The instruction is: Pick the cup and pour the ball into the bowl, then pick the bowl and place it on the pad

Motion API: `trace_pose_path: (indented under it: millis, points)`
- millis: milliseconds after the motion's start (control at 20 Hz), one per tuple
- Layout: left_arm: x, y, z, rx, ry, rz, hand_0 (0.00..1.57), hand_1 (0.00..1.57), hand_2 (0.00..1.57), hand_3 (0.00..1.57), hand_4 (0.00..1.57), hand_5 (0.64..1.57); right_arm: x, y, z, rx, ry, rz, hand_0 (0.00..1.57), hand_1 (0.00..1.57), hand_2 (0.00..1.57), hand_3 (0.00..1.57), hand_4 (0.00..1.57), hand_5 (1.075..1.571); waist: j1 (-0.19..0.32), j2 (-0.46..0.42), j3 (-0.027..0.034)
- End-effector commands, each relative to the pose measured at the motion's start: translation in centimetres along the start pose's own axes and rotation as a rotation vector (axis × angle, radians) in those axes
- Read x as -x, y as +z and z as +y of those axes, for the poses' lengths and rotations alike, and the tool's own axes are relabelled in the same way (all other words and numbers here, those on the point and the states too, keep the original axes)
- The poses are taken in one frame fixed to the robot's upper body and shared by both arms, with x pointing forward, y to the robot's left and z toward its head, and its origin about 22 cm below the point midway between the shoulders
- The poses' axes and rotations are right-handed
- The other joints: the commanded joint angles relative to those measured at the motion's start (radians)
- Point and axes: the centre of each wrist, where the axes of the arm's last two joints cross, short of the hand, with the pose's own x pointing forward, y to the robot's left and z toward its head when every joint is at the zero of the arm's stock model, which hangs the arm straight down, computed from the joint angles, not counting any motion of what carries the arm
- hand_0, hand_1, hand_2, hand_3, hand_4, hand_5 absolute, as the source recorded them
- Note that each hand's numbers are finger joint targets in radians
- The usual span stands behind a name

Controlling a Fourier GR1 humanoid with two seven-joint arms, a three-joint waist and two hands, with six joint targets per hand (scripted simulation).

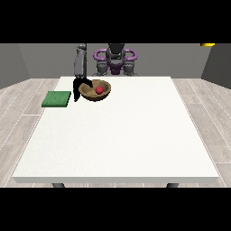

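Note:
A brown bowl [95,91] sits on the white table [122,135] near its far left part, with a red ball [99,90] inside. The black hand at the view's left [80,87] is at the bowl's left rim, with fingers curled over the rim and the thumb below it. A green pad [57,99] lies flat on the table's left edge, just left of that hand. Part of the yellow cup shows at the view's top right edge. The other hand is out of sight.
The robot's torso [115,61] stands behind the table's far edge. A grey forearm [80,63] comes down from it to the hand at the bowl. Wooden floor surrounds the table.

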Motion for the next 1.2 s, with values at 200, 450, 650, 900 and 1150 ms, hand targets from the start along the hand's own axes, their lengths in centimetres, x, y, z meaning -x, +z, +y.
trace_pose_path:
  millis: [200,450,650,900,1150]
  points:
    - [-3.8,-0.3,1.7,0.007,0.022,-0.118,0.00,0.00,0.00,0.00,1.02,1.537,1.5,2.9,-5.8,0.231,0.207,0.198,1.57,1.57,1.57,1.55,0.91,1.470,0.052,0.116,0.0155]
    - [-2.4,0.2,1.6,0.041,0.042,-0.082,0.00,0.00,0.00,0.00,1.11,1.519,-0.5,2.9,-8.9,0.313,0.323,0.193,1.57,1.57,1.57,1.41,0.92,1.525,0.081,0.088,0.0128]
    - [-1.8,-0.1,1.9,-0.015,0.036,-0.035,0.00,0.00,0.00,0.00,1.17,1.531,-1.3,2.3,-6.9,0.270,0.410,0.175,1.57,1.57,1.57,1.24,1.00,1.546,0.019,0.054,0.0115]
    - [0.7,1.7,4.3,-0.049,0.029,0.037,0.00,0.00,0.00,0.00,1.19,1.528,-7.6,-1.1,-9.0,0.283,0.466,0.217,1.57,1.57,1.57,1.07,1.02,1.554,-0.032,-0.026,0.0088]
    - [3.5,4.3,6.4,-0.120,0.006,0.069,0.00,0.00,0.00,0.00,1.20,1.537,-13.4,-3.3,-10.5,0.241,0.544,0.274,1.57,1.57,1.57,0.87,1.06,1.556,-0.094,-0.057,0.0123]
